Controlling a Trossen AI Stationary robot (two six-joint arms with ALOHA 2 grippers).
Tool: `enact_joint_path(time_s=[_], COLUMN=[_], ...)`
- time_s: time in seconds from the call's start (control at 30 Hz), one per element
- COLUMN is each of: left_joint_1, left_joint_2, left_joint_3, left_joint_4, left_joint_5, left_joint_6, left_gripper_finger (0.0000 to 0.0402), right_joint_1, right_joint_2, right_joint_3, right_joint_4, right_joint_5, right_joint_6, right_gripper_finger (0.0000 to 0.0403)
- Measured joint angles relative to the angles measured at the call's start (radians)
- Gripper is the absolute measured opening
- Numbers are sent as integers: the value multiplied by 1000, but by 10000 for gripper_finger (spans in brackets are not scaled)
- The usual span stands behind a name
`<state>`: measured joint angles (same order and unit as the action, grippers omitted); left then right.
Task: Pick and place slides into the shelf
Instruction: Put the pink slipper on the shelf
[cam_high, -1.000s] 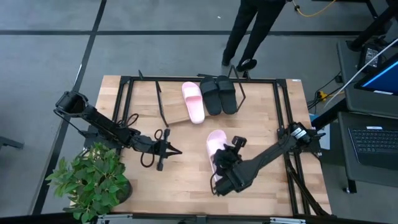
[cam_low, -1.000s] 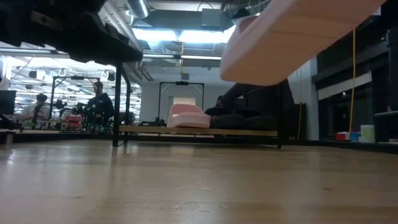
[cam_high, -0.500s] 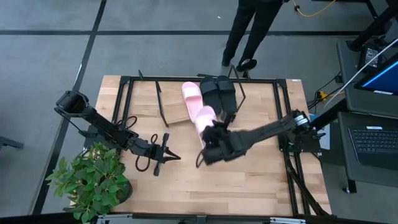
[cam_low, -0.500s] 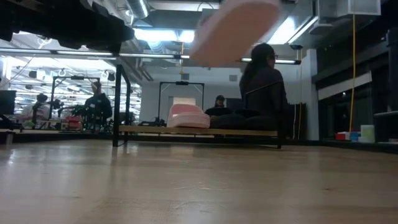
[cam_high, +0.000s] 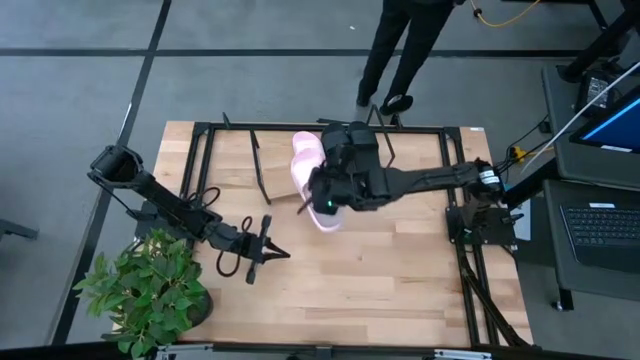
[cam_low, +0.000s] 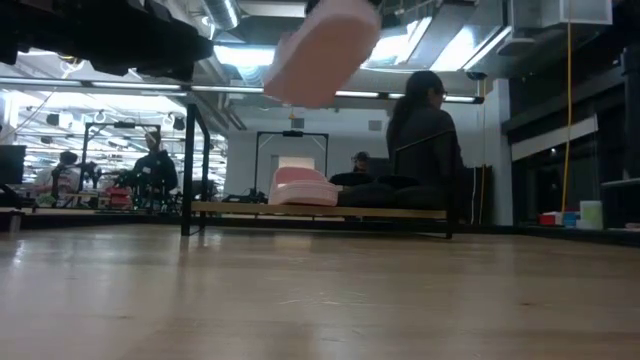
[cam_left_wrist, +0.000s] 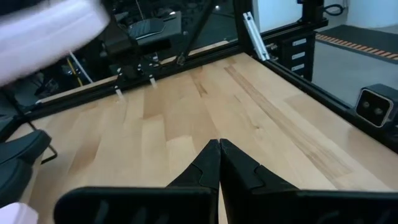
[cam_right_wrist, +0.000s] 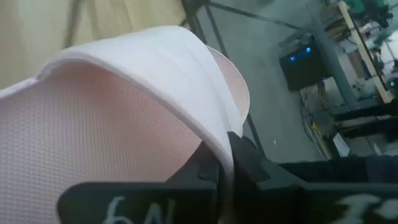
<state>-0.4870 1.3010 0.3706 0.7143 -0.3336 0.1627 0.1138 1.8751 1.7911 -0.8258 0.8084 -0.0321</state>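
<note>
Right fingers (cam_right_wrist: 231, 163) pinching pink slide (cam_right_wrist: 124, 124)

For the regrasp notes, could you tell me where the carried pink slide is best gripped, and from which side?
Grip the pink slide by its wide strap's edge, coming through the foot opening from the heel side. The arched strap stands proud of the sole, so a finger slips under it; the right hand holds it that way.

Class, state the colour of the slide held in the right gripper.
Pale pink slide; the right wrist view shows it best.

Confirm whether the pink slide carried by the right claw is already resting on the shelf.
No: in the low view the carried pink slide hangs in the air well above the shelf.
</note>
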Motion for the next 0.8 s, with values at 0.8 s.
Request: enact_joint_path(time_s=[0.8], left_joint_1=[-14], left_joint_2=[-283], left_joint_3=[-1], left_joint_4=[-347], left_joint_5=[-119], left_joint_6=[-51], left_gripper_finger=[0], right_joint_1=[-218], right_joint_2=[1], right_joint_3=[-100], right_joint_4=[352], right_joint_5=[-325], right_joint_6=[-213], right_gripper_finger=[13])
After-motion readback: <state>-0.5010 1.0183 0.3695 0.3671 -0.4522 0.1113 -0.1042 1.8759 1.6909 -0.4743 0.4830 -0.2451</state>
